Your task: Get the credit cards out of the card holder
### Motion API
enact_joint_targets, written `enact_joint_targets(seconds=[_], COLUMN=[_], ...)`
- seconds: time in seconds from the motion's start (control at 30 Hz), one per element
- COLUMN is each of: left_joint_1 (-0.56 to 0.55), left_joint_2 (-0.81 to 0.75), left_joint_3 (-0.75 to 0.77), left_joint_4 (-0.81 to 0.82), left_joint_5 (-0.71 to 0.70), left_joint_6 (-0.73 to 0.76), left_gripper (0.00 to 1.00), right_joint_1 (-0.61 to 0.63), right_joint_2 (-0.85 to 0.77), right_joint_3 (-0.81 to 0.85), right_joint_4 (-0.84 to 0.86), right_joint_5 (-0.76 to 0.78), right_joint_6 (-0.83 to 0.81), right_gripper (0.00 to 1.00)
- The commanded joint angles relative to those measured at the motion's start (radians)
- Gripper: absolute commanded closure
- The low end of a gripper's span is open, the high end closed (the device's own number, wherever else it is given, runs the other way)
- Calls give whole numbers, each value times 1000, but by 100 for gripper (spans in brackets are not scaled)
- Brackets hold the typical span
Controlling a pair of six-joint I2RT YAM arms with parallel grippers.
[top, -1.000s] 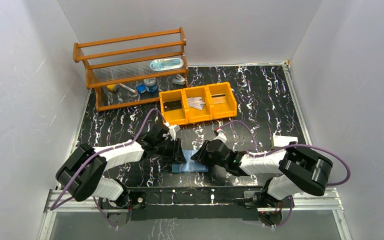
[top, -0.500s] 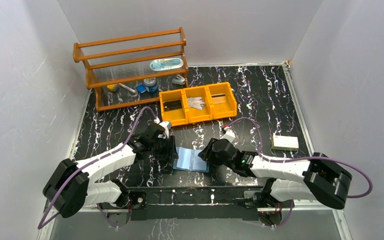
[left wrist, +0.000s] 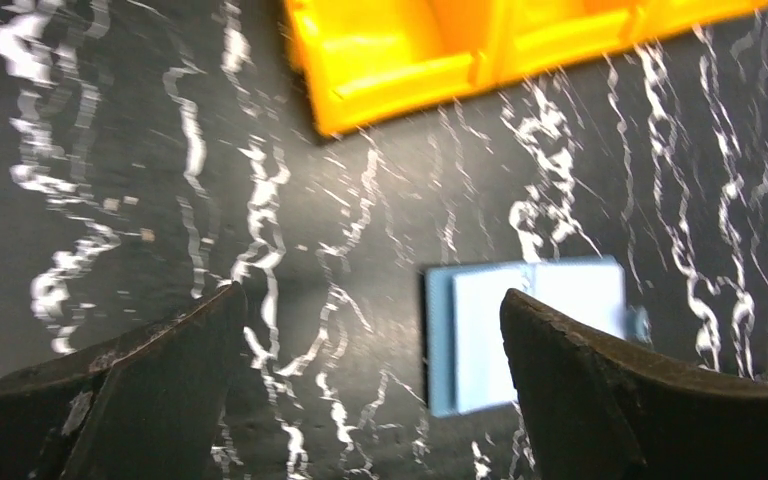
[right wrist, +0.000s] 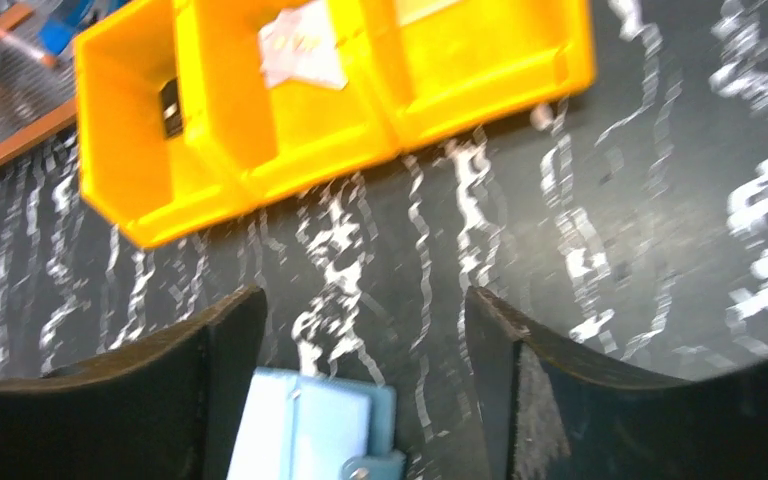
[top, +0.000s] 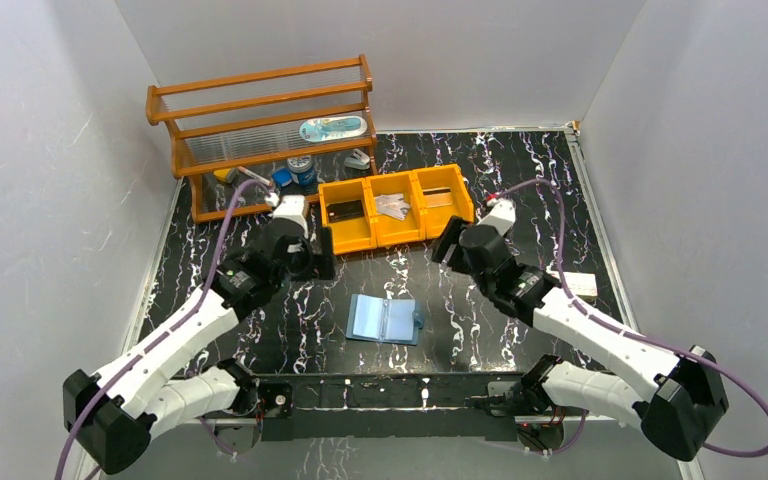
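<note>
The light blue card holder lies open and flat on the black marbled table, near the front. It also shows in the left wrist view and the right wrist view. Credit cards lie in the orange tray: a dark one in the left compartment, silver ones in the middle, a tan one on the right. My left gripper hangs open and empty to the holder's far left. My right gripper is open and empty, raised behind the holder's right.
The orange three-compartment tray stands just behind both grippers. A wooden rack with small items fills the back left. A white box lies on the table at the right, beside my right arm.
Both grippers have let go of the card holder, risen and drawn back toward the tray, their jaws spreading wide. The holder now lies open and alone on the table.
</note>
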Motion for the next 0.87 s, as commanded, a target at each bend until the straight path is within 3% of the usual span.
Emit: enact_joint_targets(seconds=[0.0,0.07,0.13,0.27,0.5,0.83], left_joint_1=[160,277,326,327,327,327], left_joint_2=[-52,-66,-74,-126,-188,-136], left_joint_3=[80,95,121,138,138,168], left_joint_4=[-103,-111,-134,-162,-166,-163], left_joint_5=[-104,-32,-57,-224,-261,-252], left_joint_6=[84,90,63,-63,-80,-63], left_gripper=[2,2,2,2,2,2], right_joint_1=[-102,-120,-121,-122,-121,-121], right_joint_2=[-14,-17,-39,-143,-353,-306], right_joint_3=[106,150,173,136,35,97], right_joint_4=[-44,-62,-78,-100,-75,-165], right_joint_5=[9,-2,-26,-89,-109,-93], right_joint_6=[-246,-314,-379,-394,-361,-336], right_gripper=[14,9,5,2,2,2])
